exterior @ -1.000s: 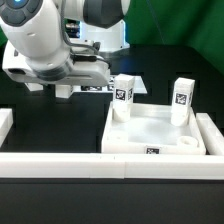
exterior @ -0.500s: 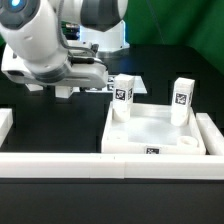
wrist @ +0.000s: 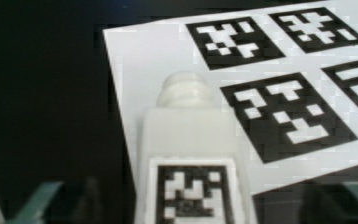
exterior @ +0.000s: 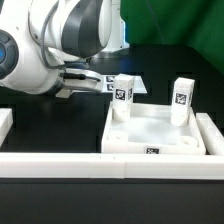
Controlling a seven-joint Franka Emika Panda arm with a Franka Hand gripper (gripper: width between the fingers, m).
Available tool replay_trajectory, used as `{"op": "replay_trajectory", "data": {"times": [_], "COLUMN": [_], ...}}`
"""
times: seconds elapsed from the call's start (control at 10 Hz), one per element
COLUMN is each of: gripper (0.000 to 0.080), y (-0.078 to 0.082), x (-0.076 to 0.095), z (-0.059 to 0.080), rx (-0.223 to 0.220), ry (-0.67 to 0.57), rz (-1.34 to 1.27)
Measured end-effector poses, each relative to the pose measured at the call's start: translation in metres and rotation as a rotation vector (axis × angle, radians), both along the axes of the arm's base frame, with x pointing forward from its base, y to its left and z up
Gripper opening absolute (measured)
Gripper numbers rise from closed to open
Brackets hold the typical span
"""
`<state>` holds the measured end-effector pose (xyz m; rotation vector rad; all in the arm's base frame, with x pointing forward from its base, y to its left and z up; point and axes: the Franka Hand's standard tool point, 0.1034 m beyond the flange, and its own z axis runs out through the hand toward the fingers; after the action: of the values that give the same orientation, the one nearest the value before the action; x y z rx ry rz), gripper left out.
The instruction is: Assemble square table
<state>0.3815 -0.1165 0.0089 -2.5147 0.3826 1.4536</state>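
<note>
The white square tabletop point(exterior: 160, 133) lies rim up at the exterior view's right. Two white tagged legs stand upright in its far corners, one on the left point(exterior: 123, 96) and one on the right point(exterior: 182, 98). My gripper point(exterior: 70, 87) hangs low over the marker board point(exterior: 105, 83), left of the tabletop. In the wrist view a third white leg point(wrist: 194, 150) with a tag lies lengthwise between my fingers point(wrist: 48, 200), partly over the marker board point(wrist: 282, 70). The gripper point(wrist: 197, 208) is open, with its fingers standing apart from the leg on both sides. The arm hides most of this leg in the exterior view.
A long white border bar point(exterior: 90, 166) runs along the front. Another bar point(exterior: 214, 135) runs beside the tabletop's right side, and a short white piece point(exterior: 5, 125) sits at the left edge. The table surface is black.
The arm has swung and tilted, so its bulk now fills the upper left of the exterior view. The gripper has sunk a little toward the marker board. The tabletop and standing legs have not moved.
</note>
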Motion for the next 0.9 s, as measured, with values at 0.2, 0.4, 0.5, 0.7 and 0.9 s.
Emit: {"op": "replay_trajectory", "data": {"times": [0.2,0.4,0.5,0.7,0.9], "gripper": [0.0389,0.0285,0.0285,0.0285,0.0285], "y": [-0.0003,-0.0003,-0.0003,-0.0003,-0.0003], "x": [-0.0008,-0.0008,-0.0008,-0.0008,-0.0008], "z": [-0.0008,-0.0009,-0.0009,-0.0009,-0.0009], "rx": [0.0,0.0,0.0,0.0,0.0], "ry": [0.002,0.002,0.003,0.003,0.003], "rz": [-0.001,0.0,0.0,0.0,0.0]}}
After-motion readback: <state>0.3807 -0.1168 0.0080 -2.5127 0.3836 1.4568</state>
